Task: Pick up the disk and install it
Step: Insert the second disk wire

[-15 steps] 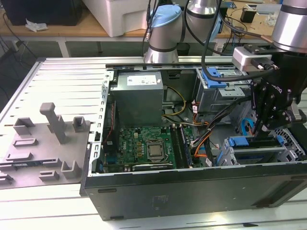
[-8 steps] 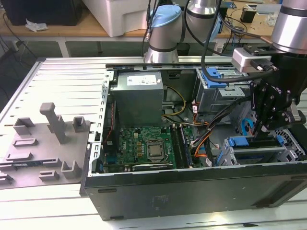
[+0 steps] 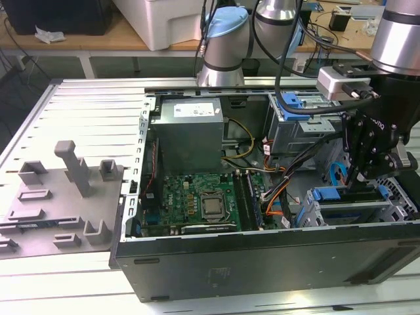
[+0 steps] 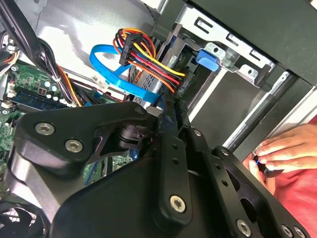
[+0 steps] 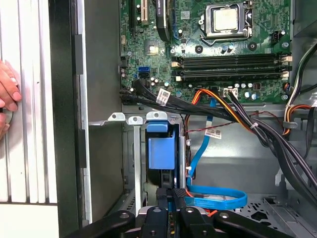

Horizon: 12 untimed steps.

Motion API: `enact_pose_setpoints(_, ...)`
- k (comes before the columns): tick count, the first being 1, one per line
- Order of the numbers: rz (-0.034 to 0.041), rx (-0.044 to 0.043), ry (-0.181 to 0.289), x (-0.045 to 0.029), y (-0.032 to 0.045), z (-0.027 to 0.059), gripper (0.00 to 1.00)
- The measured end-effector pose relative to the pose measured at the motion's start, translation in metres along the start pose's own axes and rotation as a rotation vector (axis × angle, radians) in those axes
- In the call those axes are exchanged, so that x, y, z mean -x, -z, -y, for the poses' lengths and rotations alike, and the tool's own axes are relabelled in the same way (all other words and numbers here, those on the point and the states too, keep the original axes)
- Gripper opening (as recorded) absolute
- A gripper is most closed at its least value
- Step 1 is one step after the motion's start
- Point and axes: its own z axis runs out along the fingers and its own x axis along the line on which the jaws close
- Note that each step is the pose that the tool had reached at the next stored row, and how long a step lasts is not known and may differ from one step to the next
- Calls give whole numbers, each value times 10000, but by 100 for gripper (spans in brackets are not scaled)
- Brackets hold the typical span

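In the exterior view, the black gripper point(image 3: 359, 176) reaches down at the right of the frame into the drive cage point(image 3: 348, 213) in the lower right corner of the open computer case point(image 3: 197, 262). The disk point(image 3: 348, 197) sits in that cage, mostly hidden by it; a blue rail and a silvery edge show, its long axis running left to right across the frame. Up the frame stands the grey power supply point(image 3: 190, 131), with the motherboard point(image 3: 197, 203) below it and a bundle of cables point(image 3: 275, 190) just left of the cage. A grey fixture plate point(image 3: 59, 203) lies on the tabletop point(image 3: 92, 105) at the left.

In the second wrist view, the gripper's black linkage covers the lower half of the frame. Its fingers pinch together at centre on the disk's edge, the contact partly hidden. A blue data cable point(image 4: 111, 72) and a multicoloured power lead point(image 4: 148, 59) hang close above. A person's hand point(image 4: 285, 151) rests at the right edge.

In the first wrist view, the disk point(image 5: 162, 153), with its blue rail, stands on edge in the cage at lower centre, long axis up and down the frame, clenched by the gripper point(image 5: 171, 198). The blue cable loops beside it.
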Motion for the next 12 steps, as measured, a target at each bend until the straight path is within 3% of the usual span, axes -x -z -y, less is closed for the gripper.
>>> enact_pose_setpoints(12,0,0,0,1,-7,0,16)
